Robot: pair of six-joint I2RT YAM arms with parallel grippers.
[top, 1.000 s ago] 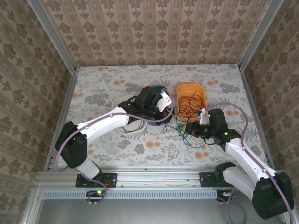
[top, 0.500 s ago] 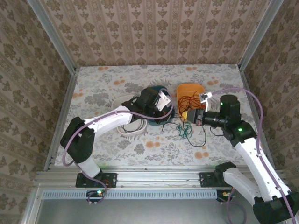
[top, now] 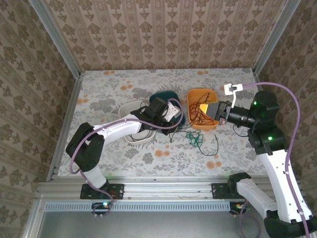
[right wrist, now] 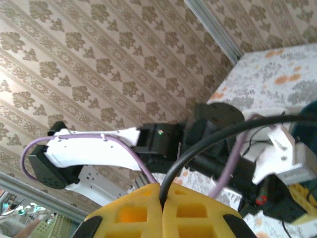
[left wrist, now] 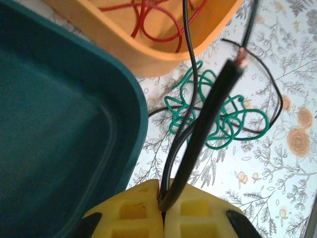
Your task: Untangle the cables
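Both hands are clamped on the black cable (left wrist: 210, 116). The left hand (left wrist: 162, 212) has its pads together low beside the teal tub (left wrist: 59, 124). The right hand (right wrist: 161, 194) has its pads pressed shut on another stretch, lifted above the desk (left wrist: 277, 163). I read this split grip as a way to draw the black strand clear of the tangle. The green cable (left wrist: 218, 124) lies bunched on the desk just beyond the left hand, on the near side of the orange tub (left wrist: 148, 52). The red cable (left wrist: 153, 22) sits coiled inside that tub, farther off.
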